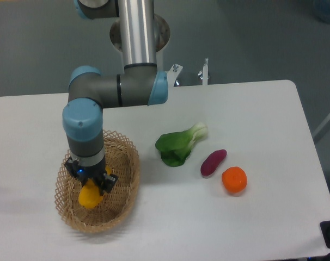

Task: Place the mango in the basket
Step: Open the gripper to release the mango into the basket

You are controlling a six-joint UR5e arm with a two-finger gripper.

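While the hand [91, 182] grips the yellow-orange oval mango [90, 195] over the tan woven wicker basket [127, 163] near the table's front-left corner, lower gently; it's seemingly not yet resting, then release.

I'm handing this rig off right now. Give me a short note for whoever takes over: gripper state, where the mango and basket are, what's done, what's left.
Gripper: shut on the mango, held over the inside of the basket.
Basket: on the table's left side. I cannot tell whether the mango touches the basket floor.
Bystanders: green leafy vegetable, purple vegetable and orange lie on the table to the right, apart from the basket.
Done: mango picked up and brought over the basket.
Left: open the gripper to release the mango, then lift the arm away.
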